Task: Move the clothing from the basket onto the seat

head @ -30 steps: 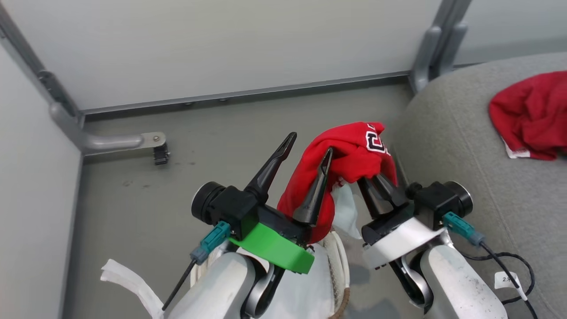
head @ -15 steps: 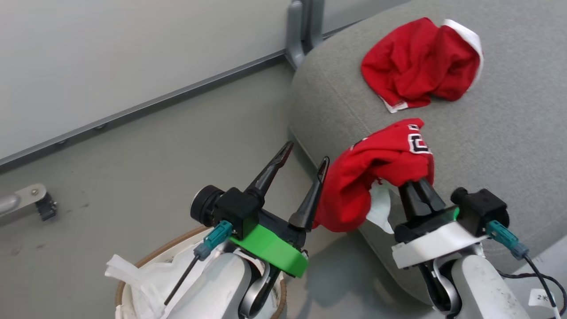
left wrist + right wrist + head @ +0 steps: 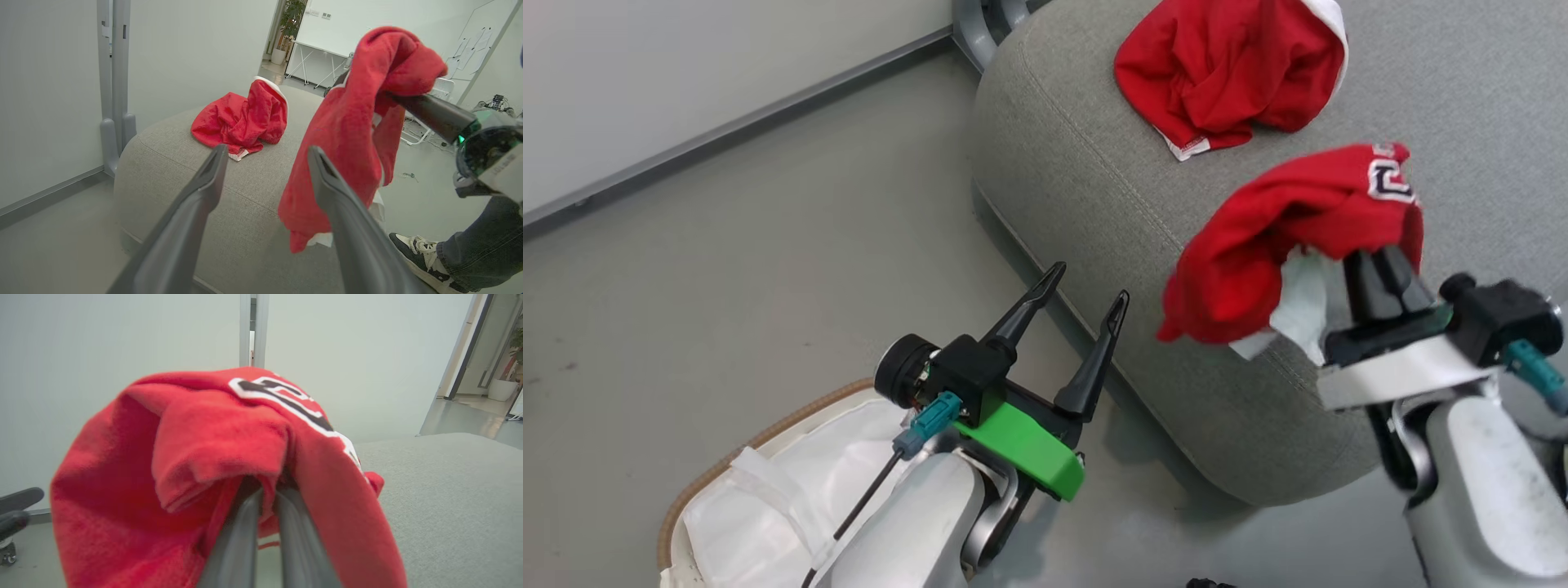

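Your right gripper (image 3: 1380, 273) has its two fingers pressed together on a red garment (image 3: 1282, 237), as far as you can judge with the tips buried in the fabric. The cloth drapes over them and hangs above the near edge of the seat (image 3: 1086, 180), with its black-and-white patch on top and a white panel dangling beneath. A second red garment (image 3: 1217, 73) lies crumpled further in, towards the far edge. Your left gripper (image 3: 1090, 280) is spread wide with nothing between its fingers, just beside the seat. The basket (image 3: 698, 490) stands on the floor under that arm.
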Motion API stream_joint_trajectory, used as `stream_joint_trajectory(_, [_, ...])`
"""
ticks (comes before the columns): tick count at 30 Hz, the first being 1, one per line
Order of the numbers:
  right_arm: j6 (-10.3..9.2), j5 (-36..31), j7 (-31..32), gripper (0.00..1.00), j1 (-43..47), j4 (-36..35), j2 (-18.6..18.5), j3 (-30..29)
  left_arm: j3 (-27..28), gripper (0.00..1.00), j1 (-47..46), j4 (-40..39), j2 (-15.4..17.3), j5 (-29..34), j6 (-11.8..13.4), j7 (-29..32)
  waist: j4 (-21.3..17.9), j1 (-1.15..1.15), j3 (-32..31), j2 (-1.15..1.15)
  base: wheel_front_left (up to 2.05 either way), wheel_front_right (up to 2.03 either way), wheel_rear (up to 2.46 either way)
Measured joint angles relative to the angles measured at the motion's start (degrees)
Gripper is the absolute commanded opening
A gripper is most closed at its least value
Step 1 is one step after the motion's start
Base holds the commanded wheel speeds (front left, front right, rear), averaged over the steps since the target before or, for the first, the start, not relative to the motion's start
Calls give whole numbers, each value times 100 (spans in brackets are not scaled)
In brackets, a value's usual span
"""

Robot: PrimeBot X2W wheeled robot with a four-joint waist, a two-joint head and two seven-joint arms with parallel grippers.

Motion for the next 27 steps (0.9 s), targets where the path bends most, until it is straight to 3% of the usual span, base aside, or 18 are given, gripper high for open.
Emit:
stream_joint_trajectory(9, [0, -129, 0, 0, -1942, 878, -1444, -547, 146, 100, -273, 115, 70, 392, -5, 0, 92, 1, 716, 0, 0, 0, 0])
stream_joint_trajectory(13, [0, -135, 1, 0, -2717, 1414, -1866, -799, 94, 100, -480, 168, 133, 497, -46, 0, 260, 1, 1069, 0, 0, 0, 0])
stream_joint_trajectory(20, [0, -328, 0, 0, -3720, 2469, -2331, -948, 16, 100, -798, 178, 149, 581, -75, 0, 616, 1, 1678, 0, 0, 0, 0])
stream_joint_trajectory(27, [0, -539, 15, 0, -4282, 4056, -2765, -1024, -153, 100, -1003, 188, 142, 601, -97, 0, 1071, 1, 2262, 0, 0, 0, 0])
